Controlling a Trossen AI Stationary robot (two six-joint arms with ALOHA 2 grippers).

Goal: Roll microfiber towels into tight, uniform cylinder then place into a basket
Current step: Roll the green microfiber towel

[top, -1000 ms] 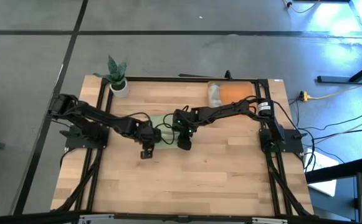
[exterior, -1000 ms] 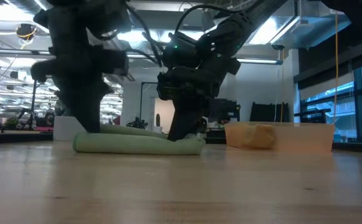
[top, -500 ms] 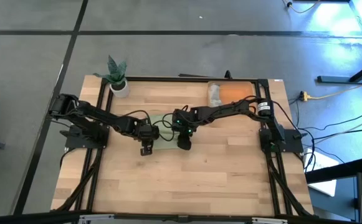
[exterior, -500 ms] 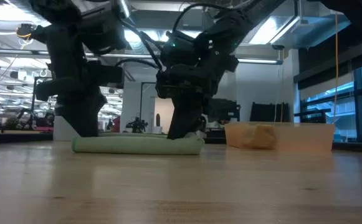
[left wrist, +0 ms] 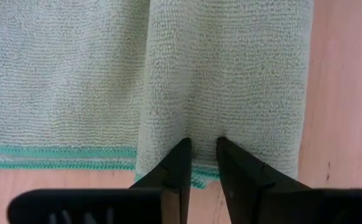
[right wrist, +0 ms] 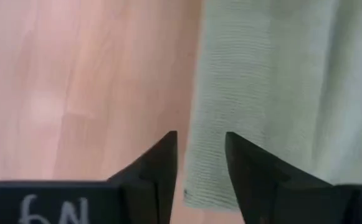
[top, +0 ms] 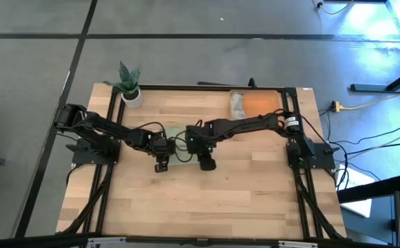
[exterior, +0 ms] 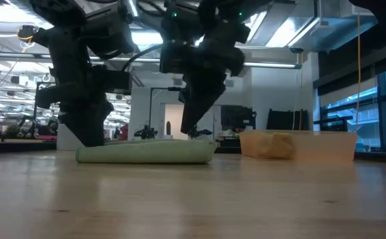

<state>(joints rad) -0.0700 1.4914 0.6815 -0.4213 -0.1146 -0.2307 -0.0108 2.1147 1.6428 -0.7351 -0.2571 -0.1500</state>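
The green towel (exterior: 146, 153) lies at mid-table as a low, partly rolled strip, between the two grippers. Only the low view shows its thickness: a flattened roll resting on the table (exterior: 246, 199). The high view shows little more than a green sliver (top: 180, 147) between the arms, but it alone sorts the arms and places the basket (top: 261, 103) at the far right edge, well apart, with a grey towel (top: 237, 104) at its left end. In the low view that towel shows as a pale lump (exterior: 272, 145) inside the basket's translucent wall.

The left wrist view shows the left gripper (left wrist: 202, 149) at the towel's teal-stitched edge, fingers spread a little and pressing the rolled fold, with a pucker of cloth between the tips. The right wrist view shows the right gripper (right wrist: 200, 142) partly spread above the towel's other edge, holding nothing, with bare wood beside it.

Against a second ago, the right gripper (exterior: 196, 126) has lifted off the towel's end and shifted nearer the camera; the left gripper (exterior: 90, 133) has stayed down at its end. A plant pot (top: 132, 96) stands at the far left corner.
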